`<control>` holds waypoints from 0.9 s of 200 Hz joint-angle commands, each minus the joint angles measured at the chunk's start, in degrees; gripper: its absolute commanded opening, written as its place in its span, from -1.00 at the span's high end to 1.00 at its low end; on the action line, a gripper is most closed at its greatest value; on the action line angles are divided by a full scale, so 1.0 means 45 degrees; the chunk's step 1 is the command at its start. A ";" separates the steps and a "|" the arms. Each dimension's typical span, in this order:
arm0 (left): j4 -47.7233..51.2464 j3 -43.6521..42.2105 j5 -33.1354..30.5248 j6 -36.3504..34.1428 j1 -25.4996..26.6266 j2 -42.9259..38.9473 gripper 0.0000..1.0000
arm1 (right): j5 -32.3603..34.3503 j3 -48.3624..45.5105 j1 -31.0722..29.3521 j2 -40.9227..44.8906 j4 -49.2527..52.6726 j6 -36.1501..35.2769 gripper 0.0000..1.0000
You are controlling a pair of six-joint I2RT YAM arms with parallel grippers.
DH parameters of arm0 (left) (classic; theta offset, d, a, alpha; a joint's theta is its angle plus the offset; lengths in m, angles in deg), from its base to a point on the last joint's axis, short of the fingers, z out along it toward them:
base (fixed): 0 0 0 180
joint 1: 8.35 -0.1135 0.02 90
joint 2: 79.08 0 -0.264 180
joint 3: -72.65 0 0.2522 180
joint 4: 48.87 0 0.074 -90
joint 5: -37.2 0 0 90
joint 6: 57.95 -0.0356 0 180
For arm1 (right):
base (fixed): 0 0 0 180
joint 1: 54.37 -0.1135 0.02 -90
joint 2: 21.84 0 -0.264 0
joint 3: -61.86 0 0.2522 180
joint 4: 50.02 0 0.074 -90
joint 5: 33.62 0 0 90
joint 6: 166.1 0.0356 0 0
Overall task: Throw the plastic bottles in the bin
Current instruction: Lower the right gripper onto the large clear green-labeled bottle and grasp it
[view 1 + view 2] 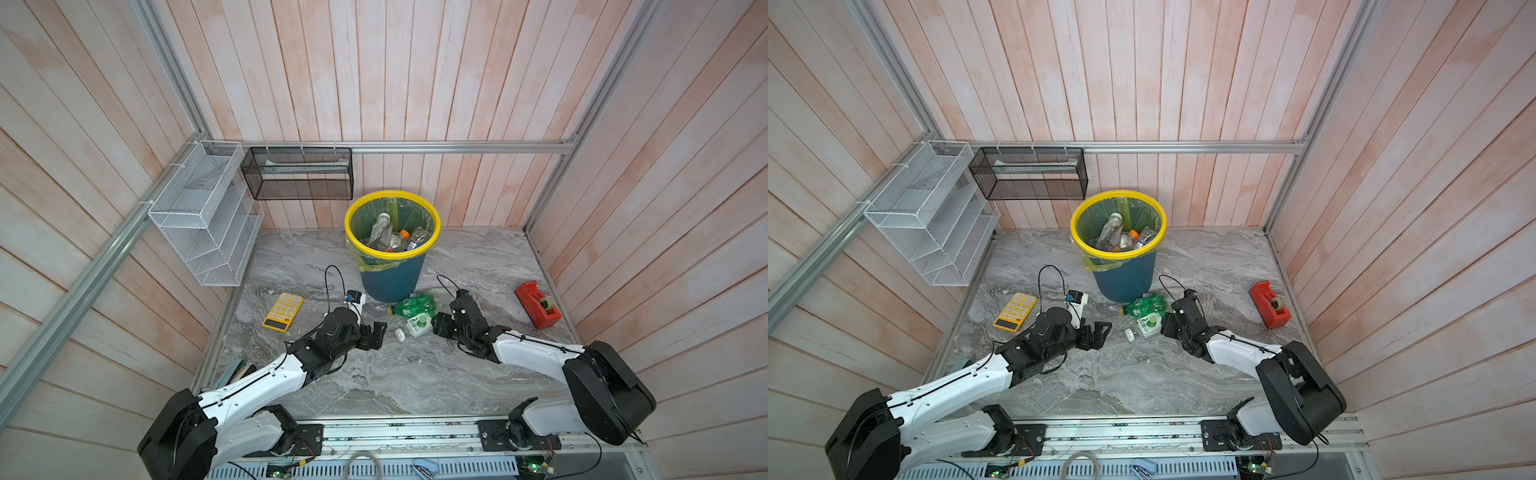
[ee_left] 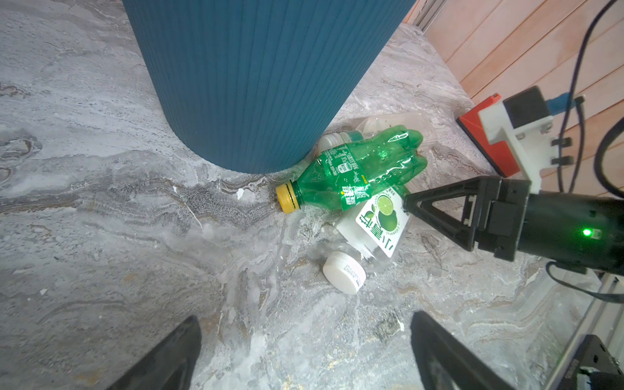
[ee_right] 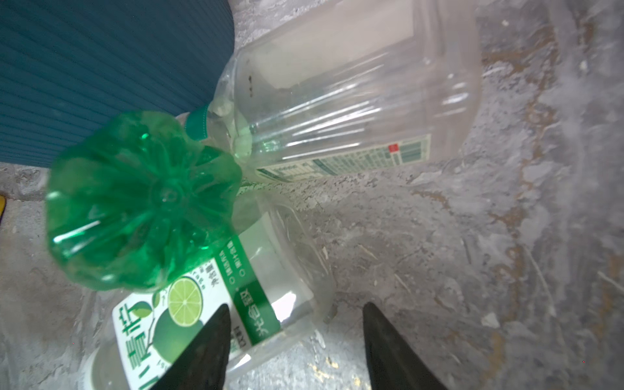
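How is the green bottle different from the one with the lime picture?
The green bottle is green all over with a yellow cap; the lime bottle is clear with a white cap and white label. The green bottle lies partly on top of the lime bottle. Both lie on their sides beside the bin.

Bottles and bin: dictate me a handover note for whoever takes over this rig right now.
Left gripper: open, empty, raised over the table, short of the bottles.
Right gripper: partly closed at the base of the lime-label bottle; whether it grips is unclear.
Done: several bottles lie in the bin.
Left: three lie on the table at the bin's foot, the green bottle resting across the lime-label bottle and a clear bottle.
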 commanded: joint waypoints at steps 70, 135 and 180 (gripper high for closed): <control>-0.0950 -0.0367 0.0880 -0.0078 0.0036 0.0164 -0.95 | 0.0463 -0.0774 0.1769 0.3053 0.3283 -0.1845 -0.31; -0.2821 0.1910 0.2384 -0.1212 0.1337 0.4925 -0.96 | -0.0787 -0.1234 0.2256 0.4287 0.2344 -0.1529 -0.70; -0.4032 0.2672 0.2709 -0.1781 0.1389 0.6537 -0.99 | -0.1167 -0.1765 0.2816 0.5183 0.2359 -0.1528 -0.77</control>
